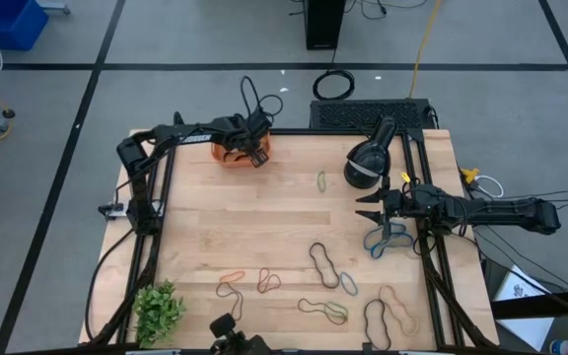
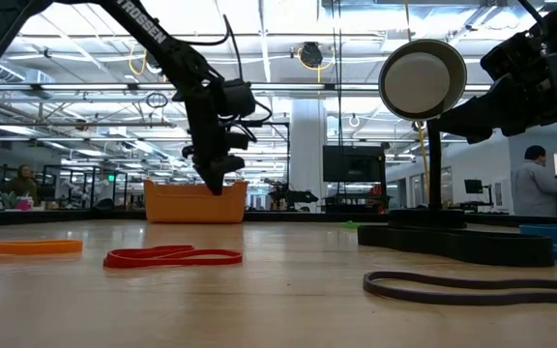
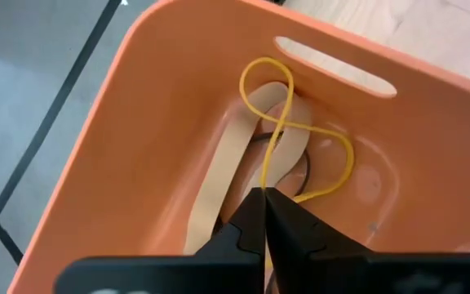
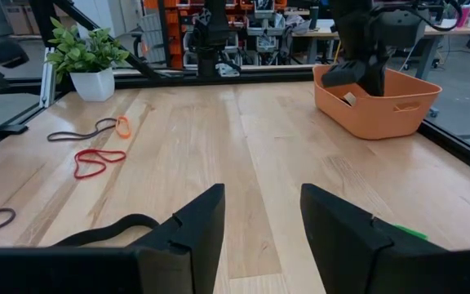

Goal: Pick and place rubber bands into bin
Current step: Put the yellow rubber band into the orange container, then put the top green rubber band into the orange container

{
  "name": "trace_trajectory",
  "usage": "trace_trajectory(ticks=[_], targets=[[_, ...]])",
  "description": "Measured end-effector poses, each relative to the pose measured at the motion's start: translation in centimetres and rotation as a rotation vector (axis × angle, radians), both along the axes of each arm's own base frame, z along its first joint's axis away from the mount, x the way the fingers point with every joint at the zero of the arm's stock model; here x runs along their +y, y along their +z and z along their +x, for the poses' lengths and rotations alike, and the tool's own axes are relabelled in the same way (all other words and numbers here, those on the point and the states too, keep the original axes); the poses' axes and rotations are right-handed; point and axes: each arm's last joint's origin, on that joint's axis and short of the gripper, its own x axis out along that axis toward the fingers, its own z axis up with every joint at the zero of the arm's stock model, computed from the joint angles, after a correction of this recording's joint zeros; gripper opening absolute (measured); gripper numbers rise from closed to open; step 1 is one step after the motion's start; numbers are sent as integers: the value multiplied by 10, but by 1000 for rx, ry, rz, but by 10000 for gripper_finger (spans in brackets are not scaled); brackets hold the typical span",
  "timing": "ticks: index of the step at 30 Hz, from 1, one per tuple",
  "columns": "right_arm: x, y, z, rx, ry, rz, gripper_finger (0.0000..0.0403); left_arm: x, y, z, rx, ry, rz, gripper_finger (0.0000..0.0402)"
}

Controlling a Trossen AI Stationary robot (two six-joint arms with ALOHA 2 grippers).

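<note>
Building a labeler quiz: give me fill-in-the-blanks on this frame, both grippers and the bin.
1. The left gripper hangs over the orange ____.
2. Its shut fingers pinch a ____ rubber band.
3. The right gripper has its fingers ____, holding nothing.
4. A wide ____ band lies in the bin.

Missing: bin; yellow; open; tan
</note>
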Motion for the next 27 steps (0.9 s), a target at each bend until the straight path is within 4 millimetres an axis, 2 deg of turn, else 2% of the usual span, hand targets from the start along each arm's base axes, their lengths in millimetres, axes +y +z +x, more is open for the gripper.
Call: trace_trajectory(ticks=[5, 16, 22, 27], targets=[[0, 0, 0, 0, 0, 0, 155, 0, 0, 0, -1, 2, 1, 9], [0, 0, 0, 0, 0, 0, 155, -1, 0, 1, -15, 26, -3, 73], [0, 0, 0, 0, 0, 0, 155, -1, 1, 1, -16, 27, -3, 124], [0, 0, 0, 0, 0, 0, 155, -4, 23, -3, -74, 28, 26, 151]])
